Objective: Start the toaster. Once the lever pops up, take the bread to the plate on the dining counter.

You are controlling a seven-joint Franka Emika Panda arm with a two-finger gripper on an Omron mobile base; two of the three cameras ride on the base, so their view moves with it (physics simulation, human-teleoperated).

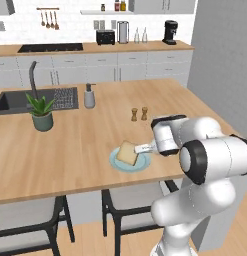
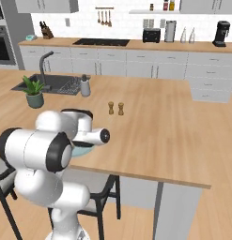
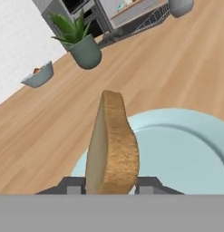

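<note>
I have the gripper [image 1: 145, 148] low over the plate [image 1: 116, 163] near the kitchen island's [image 1: 85, 145] front edge. The bread [image 1: 128, 152] stands tilted on the plate, its lower edge down on the blue surface. In the hand view the slice [image 3: 112, 145] sits between the two fingertips [image 3: 147, 183]; I cannot tell whether they press it or stand just clear. A plant pot [image 1: 42, 120] holds a green plant. The toaster [image 1: 105, 37] is on the far worktop.
</note>
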